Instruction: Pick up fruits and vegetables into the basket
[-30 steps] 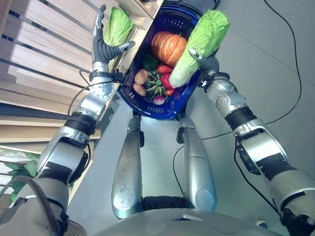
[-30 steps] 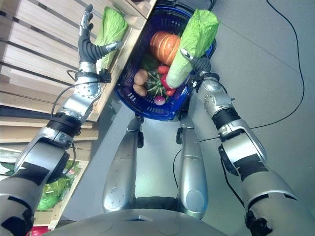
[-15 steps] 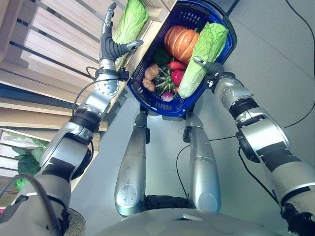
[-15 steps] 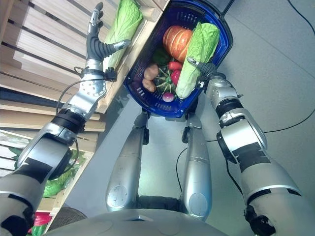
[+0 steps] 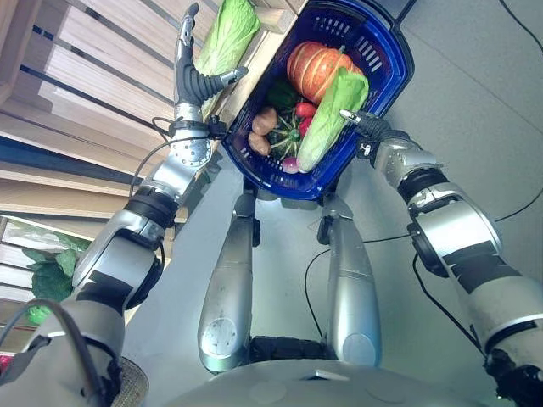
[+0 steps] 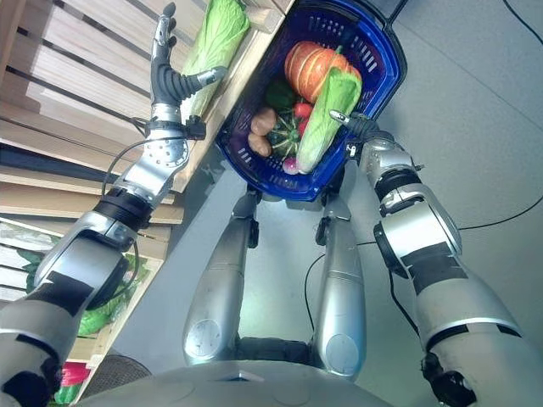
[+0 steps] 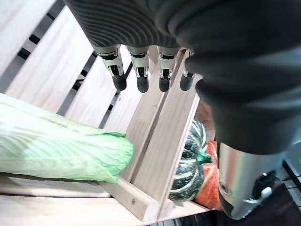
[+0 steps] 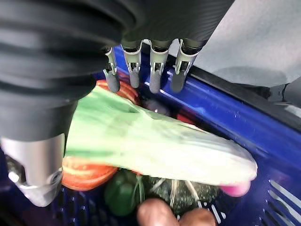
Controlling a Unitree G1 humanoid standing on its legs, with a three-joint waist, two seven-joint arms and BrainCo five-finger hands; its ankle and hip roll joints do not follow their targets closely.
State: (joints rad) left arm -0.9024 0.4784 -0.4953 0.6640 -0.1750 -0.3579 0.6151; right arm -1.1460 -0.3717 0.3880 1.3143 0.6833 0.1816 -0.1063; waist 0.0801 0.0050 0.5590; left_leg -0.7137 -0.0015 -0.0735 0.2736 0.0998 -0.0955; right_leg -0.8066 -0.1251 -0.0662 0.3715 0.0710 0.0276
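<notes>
The blue basket (image 5: 386, 64) is sitting on the floor (image 5: 475, 110) in front of the robot, tight against the slatted wooden shelf (image 5: 93, 76). A long pale-green cabbage (image 5: 327, 114) is lying slantwise inside it, its leafy end up against an orange pumpkin (image 5: 310, 68) and its white stalk end down near a small pink radish (image 5: 291, 164). Under and beside the cabbage I am seeing a red pepper (image 5: 305, 110), a dark green striped squash (image 5: 284, 140) and two brown potatoes (image 5: 265, 123) crowded toward the shelf side of the basket.

The right hand (image 5: 363, 125) is hovering at the basket's rim just beside the cabbage, its fingers (image 8: 157, 75) stretched out straight above the leaves and its thumb held off to one side, so it is released and gripping nothing.

The left hand (image 5: 191, 72) is reaching up toward the shelf, fingers straight and pointing at the slats, thumb spread sideways, also holding nothing. A second cabbage (image 5: 225, 34) is lying on the shelf board just beyond that thumb. In the left wrist view the basket's striped squash (image 7: 188, 165) is showing behind a slanted wooden divider (image 7: 160, 155).
</notes>
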